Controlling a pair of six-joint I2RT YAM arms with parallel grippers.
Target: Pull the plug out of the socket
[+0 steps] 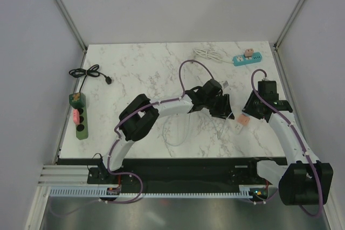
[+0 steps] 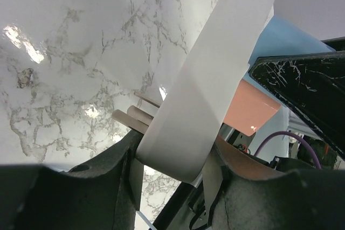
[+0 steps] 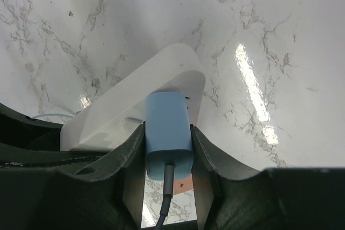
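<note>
A white socket block (image 2: 210, 95) with metal prongs (image 2: 137, 114) on its side is held above the marble table. My left gripper (image 2: 175, 157) is shut on its lower end. A light-blue plug (image 3: 168, 127) with a grey cable (image 3: 168, 197) sits against the socket's face (image 3: 135, 106). My right gripper (image 3: 168, 144) is shut on the plug's two sides. In the top view the left gripper (image 1: 218, 105) and the right gripper (image 1: 249, 110) meet right of centre. A salmon-pink piece (image 1: 242, 119) shows just below them.
A green power strip (image 1: 79, 116) with a pink plug lies at the left edge, and a black cable (image 1: 89, 74) lies behind it. A teal power strip (image 1: 247, 58) and a coiled white cable (image 1: 207, 53) lie at the back right. A thin cable loops on the table (image 1: 178, 133).
</note>
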